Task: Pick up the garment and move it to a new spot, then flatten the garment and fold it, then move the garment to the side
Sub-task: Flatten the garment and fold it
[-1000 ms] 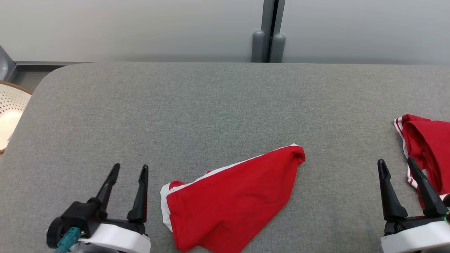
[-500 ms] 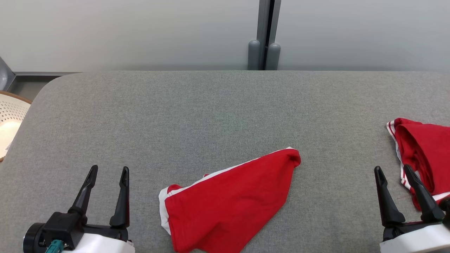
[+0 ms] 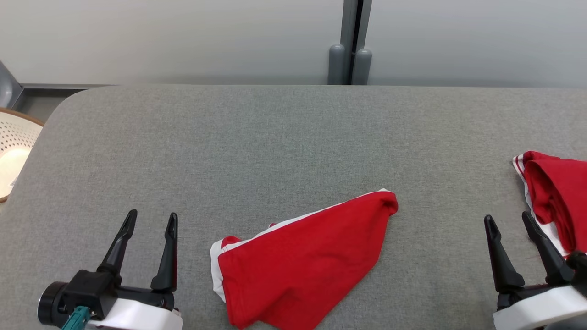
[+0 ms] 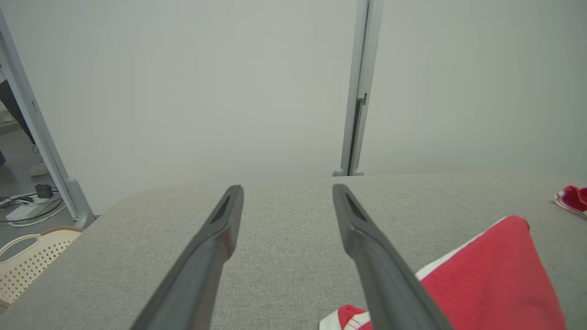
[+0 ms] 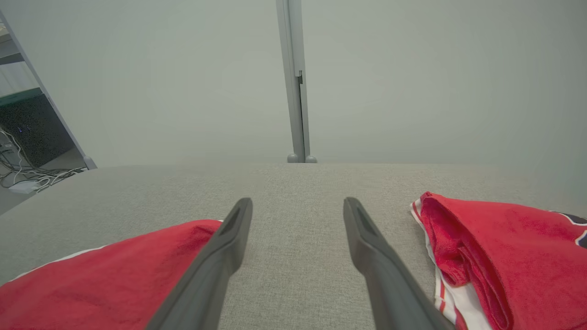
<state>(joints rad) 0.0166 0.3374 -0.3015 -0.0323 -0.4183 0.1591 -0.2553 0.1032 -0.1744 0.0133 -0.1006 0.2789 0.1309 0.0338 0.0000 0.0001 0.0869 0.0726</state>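
A: Where is the red garment (image 3: 302, 261)?

B: On the grey fabric-topped table (image 3: 275, 137), at its near edge, roughly midway between the two grippers. It is red with a white stripe along its upper-left edge and a white band at the left end. It lies as a rough wedge, with its point aimed up and to the right in the head view. Its lowest part runs off the bottom of that view.

A: Is anything holding it?

B: No. The left gripper (image 3: 152, 214) sits just to its left, clear of the cloth, its fingers spread wide with nothing between them.

A: And the right one?

B: The right gripper (image 3: 507, 217) is spread just as wide and is empty too, over bare table well to the right of the garment. In the head view its outer finger overlaps the edge of a second red cloth (image 3: 555, 197) at the table's right side — I cannot tell whether they touch. In the right wrist view there is bare grey fabric between the fingers. The garment lies low on the left there, and the second cloth is bunched on the right, with white stripes along its edge.

A: Anything else about?

B: A pale perforated basket (image 3: 13, 146) stands off the table's rounded left corner, and a grey post (image 3: 351, 41) joins the pale wall panels behind the far edge.
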